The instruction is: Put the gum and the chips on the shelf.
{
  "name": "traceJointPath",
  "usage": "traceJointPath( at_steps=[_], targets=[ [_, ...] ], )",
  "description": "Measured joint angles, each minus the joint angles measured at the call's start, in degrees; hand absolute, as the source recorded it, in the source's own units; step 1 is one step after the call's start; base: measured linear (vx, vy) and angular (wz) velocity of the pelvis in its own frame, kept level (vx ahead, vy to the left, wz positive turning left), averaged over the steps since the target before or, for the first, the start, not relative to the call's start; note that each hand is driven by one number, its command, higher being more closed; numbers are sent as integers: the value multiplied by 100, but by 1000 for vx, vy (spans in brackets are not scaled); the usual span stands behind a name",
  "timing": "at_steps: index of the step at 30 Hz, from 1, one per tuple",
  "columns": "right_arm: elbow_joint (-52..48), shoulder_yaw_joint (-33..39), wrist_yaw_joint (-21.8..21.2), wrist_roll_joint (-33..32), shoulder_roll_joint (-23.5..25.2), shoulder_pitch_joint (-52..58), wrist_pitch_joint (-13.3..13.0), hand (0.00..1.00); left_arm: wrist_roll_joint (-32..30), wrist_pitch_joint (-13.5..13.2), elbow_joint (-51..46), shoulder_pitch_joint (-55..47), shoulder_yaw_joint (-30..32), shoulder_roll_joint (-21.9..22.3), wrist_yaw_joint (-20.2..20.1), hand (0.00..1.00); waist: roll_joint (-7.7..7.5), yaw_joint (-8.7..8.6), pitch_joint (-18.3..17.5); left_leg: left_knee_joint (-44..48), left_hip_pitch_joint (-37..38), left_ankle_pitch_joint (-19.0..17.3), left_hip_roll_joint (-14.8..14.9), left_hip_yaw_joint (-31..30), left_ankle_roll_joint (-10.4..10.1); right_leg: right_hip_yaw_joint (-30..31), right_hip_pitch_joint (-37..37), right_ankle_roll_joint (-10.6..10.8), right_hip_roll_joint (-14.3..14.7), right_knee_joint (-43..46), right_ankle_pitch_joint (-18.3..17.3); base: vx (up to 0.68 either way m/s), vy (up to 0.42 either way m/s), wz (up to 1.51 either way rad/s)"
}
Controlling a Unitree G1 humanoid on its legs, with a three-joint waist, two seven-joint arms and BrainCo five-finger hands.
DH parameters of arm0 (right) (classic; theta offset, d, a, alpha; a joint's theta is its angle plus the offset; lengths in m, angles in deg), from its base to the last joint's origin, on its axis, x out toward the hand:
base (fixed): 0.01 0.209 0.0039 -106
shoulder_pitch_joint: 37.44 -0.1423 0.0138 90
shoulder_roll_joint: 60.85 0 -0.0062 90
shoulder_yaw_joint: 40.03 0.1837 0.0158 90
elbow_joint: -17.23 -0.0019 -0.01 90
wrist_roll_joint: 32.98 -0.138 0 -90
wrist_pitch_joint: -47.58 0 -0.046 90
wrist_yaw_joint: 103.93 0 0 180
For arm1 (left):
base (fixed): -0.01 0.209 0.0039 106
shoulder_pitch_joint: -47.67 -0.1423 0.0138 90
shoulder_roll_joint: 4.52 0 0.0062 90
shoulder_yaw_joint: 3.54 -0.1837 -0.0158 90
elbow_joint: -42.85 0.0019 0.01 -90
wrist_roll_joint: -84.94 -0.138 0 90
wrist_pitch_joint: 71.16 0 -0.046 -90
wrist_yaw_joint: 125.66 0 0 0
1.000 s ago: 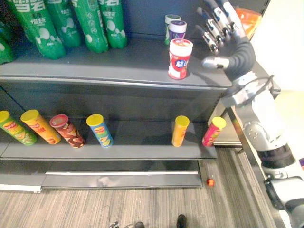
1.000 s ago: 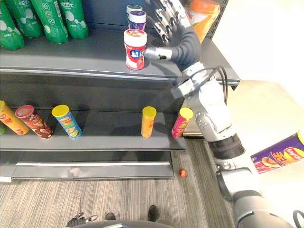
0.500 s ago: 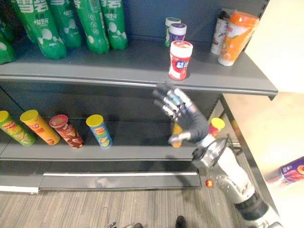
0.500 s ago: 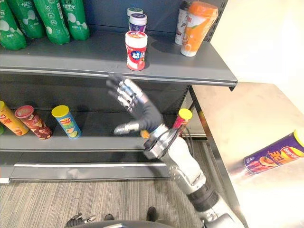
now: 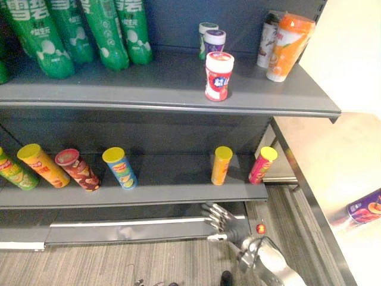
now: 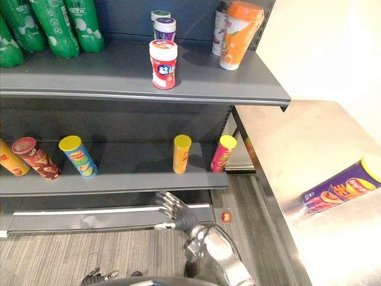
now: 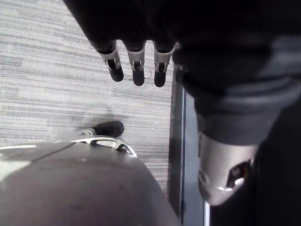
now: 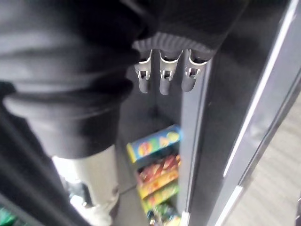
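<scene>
The gum, a white bottle with a red label, stands upright on the grey upper shelf, with no hand on it. A purple chips can stands upright on the steel table at the right. My right hand hangs low before the shelf's base, open, fingers spread and holding nothing; its straight fingers show against the dark shelf front. My left hand hangs over the carpet, open and holding nothing.
Green bottles fill the upper shelf's left; two small tubs and an orange cup stand behind and right of the gum. Several chips cans stand on the lower shelf. A small red thing lies on the floor.
My right hand has dropped from beside the gum on the upper shelf down past the lower shelf to near the floor. The gum stays standing where it was.
</scene>
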Motion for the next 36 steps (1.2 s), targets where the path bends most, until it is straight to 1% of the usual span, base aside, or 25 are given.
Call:
traceJointPath(
  at_steps=[2,3,5,6,8,12,13,14,17,21,23,27,28,29,30,31,32,33,34,35,36],
  targets=[
    [493,480,139,506,82,87,-31,0,-122,1,0,9,68,44,29,0,57,-18,-5,0,2,-20,0,11,2,4,-1,2,0,-1,0,33,-6,-2],
    [886,788,218,683,118,87,-47,0,-185,0,-2,13,116,80,48,0,94,-23,-10,0,5,-30,-1,12,-2,3,1,0,0,-1,-2,35,-7,-1],
    [1452,1189,387,940,157,79,-60,0,-211,-2,-11,31,187,140,58,0,132,-32,-26,0,5,-43,0,13,-7,0,1,-11,1,-1,-8,44,-10,0],
    [1810,1396,467,1062,165,73,-61,0,-211,0,-11,29,210,176,59,0,184,-31,-17,0,7,-45,2,13,-7,-3,3,-15,1,-1,-11,38,-10,0],
    [2418,1663,654,1336,165,54,-61,0,-211,-1,-13,33,211,215,58,0,262,-35,10,1,12,-38,6,20,3,-5,5,-19,2,-2,-13,20,-8,0],
    [3204,1970,838,1726,209,17,-71,0,-211,-1,-15,33,210,224,59,0,315,-36,5,1,14,-39,9,3,2,-22,14,-21,5,0,-14,5,-4,1],
    [3513,2188,923,1829,229,-6,-76,0,-204,-2,-25,31,209,233,59,0,318,-33,3,1,17,-38,5,-15,2,-35,22,-21,0,-1,-15,8,-8,4],
    [3613,2298,972,1920,242,-49,-81,0,-205,-2,-37,23,207,233,58,0,318,-33,3,1,17,-38,4,-20,3,-40,26,-20,-2,0,-15,4,-12,7],
    [4219,2687,1154,1944,243,-224,-123,0,-187,-7,-52,14,190,233,59,0,317,-38,5,1,67,-35,-10,-76,8,-105,110,8,-25,-7,-46,-7,-7,9],
    [4361,2839,1242,1943,247,-233,-181,0,-106,-16,-51,-8,144,235,53,0,317,-36,8,0,106,-56,-18,-79,-20,-111,129,3,-32,-5,-88,-12,-3,2],
    [4526,3069,1302,1934,286,-249,-182,0,-96,-30,-51,-12,142,235,52,0,321,-33,9,0,105,-62,-22,-92,-21,-125,135,-34,-37,-7,-112,-4,-5,2],
    [5053,3567,1373,1923,335,-203,-171,0,-90,-54,-47,-24,141,233,50,0,314,-56,16,0,137,-82,-38,-116,-7,-154,211,-28,-54,-31,-110,10,-5,3],
    [5195,3740,1424,1921,359,-200,-159,0,-29,-53,-46,-26,141,215,38,0,286,-78,37,24,159,-99,-39,-106,-6,-146,219,23,-59,0,-112,0,0,0],
    [5256,3842,1433,1920,374,-202,-159,0,81,-53,-46,-25,142,210,28,0,281,-92,48,45,179,-111,-38,-93,-7,-134,215,29,-61,44,-129,36,22,-5],
    [5348,4031,1460,1909,412,-216,-160,0,158,-50,-46,-20,141,181,9,0,268,-129,133,321,121,-260,-1,-85,9,-120,183,65,-80,255,-208,21,23,-6],
    [5366,4165,1466,1904,444,-199,-160,0,257,-51,-51,25,133,159,-9,0,213,-134,244,730,-5,-471,58,-85,39,-105,120,62,-99,495,-312,8,20,-7],
    [5364,4326,1469,1859,460,-183,-161,0,363,-54,-55,60,126,146,-25,0,254,-151,307,1094,-110,-673,121,-75,68,-83,56,85,-111,720,-407,-30,10,-12],
    [5355,4495,1481,1819,467,-138,-166,0,385,-52,-52,120,97,137,-31,0,192,-158,383,1362,-210,-829,156,-51,92,-39,-35,122,-121,853,-470,-59,77,-33],
    [5311,4866,1496,1648,567,-49,-183,0,495,-54,-49,155,103,131,-59,0,226,-158,403,1622,-326,-956,117,118,152,119,-192,276,-176,955,-439,-47,119,-43],
    [5264,5015,1508,1633,594,-24,-196,0,518,-54,-46,168,106,149,-61,0,238,-156,406,1652,-385,-978,120,244,188,229,-282,450,-193,1009,-388,-41,132,-85],
    [5131,5166,1537,1571,629,-19,-195,0,522,-75,-57,190,111,198,-58,0,307,-143,413,1706,-522,-1060,193,572,290,390,-660,585,-157,1199,-133,-130,181,-135]
  ],
)
